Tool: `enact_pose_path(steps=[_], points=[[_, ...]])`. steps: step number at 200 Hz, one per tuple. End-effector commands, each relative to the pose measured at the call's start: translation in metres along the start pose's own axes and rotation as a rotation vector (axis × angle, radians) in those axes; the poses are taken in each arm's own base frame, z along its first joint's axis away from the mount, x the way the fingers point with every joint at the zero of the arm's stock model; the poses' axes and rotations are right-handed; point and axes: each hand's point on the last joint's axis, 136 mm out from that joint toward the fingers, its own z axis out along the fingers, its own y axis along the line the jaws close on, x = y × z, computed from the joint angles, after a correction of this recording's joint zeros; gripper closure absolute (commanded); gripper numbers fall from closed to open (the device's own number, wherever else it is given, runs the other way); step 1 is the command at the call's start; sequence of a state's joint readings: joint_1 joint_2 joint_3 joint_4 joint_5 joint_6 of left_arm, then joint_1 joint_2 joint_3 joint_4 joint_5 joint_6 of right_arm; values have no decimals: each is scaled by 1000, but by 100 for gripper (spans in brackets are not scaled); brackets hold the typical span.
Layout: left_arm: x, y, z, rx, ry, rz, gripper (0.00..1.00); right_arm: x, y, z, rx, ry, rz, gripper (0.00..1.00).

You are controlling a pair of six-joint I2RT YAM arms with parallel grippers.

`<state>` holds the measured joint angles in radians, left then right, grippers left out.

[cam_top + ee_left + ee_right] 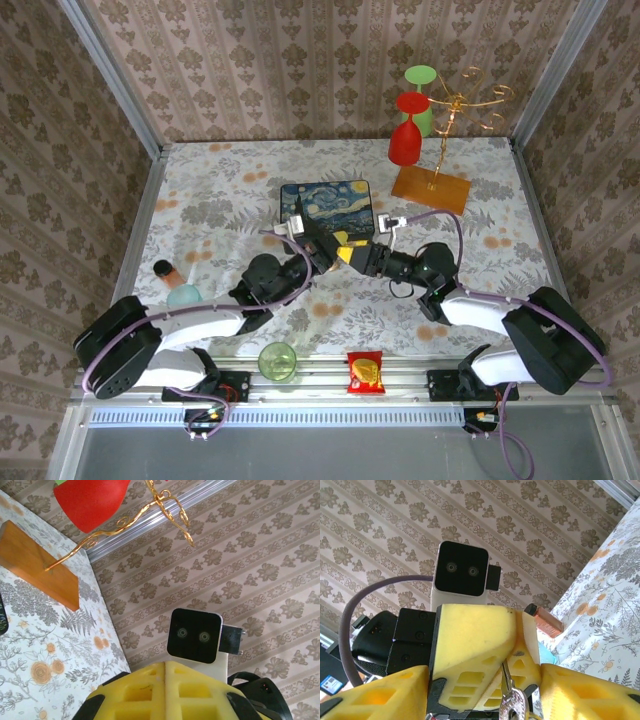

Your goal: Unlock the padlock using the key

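Key (506, 680) betw. L tool (507, 657) tips

Painted box (325, 203) mid-table; glass rack (431, 188) far right; bare table (200, 190) left

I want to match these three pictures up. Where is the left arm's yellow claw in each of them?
Top external: the left gripper is mid-table, just before the painted box, tip to tip with the right gripper.
Left wrist: the left gripper sits bottom centre, yellow fingers pressed together.
Right wrist: the left gripper is at centre, a key hanging from it.
Shared landmark: the flowered tablecloth.
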<state>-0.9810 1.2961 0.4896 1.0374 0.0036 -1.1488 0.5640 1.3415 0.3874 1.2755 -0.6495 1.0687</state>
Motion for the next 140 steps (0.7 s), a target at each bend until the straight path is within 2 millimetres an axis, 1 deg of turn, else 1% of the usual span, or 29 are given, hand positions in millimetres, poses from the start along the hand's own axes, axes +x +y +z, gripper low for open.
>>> enact_pose_path(steps=[1,9,37,78,87,92,95,100,104,108,113,140], points=[[-4,0,-3,23,-34,-33,100,-8,12,-8,-17,-60,-60,51],[-4,1,-4,16,-33,-32,100,-10,13,-10,-14,-73,-61,54],[-6,4,-8,-2,-48,-24,100,-14,13,-18,-5,-96,-56,56],[-6,3,-8,-2,-48,-22,100,-14,15,-19,-12,-93,-56,65],[-7,2,-9,-2,-51,-23,100,-15,15,-19,-9,-99,-56,65],[-7,2,-9,-3,-50,-22,100,-15,14,-20,-5,-101,-54,63],[-8,2,-9,-4,-50,-19,100,-16,13,-20,-3,-103,-56,60],[-7,1,-10,-6,-50,-15,100,-16,13,-20,-3,-104,-55,54],[-8,1,-10,-7,-50,-12,100,-16,12,-20,0,-104,-51,47],[-7,1,-10,-8,-48,-9,100,-16,11,-20,3,-104,-49,44],[-8,0,-10,-7,-49,-7,100,-15,9,-19,5,-101,-46,44],[-11,-2,-9,6,-62,-9,100,-14,6,-16,6,-86,-35,50]])
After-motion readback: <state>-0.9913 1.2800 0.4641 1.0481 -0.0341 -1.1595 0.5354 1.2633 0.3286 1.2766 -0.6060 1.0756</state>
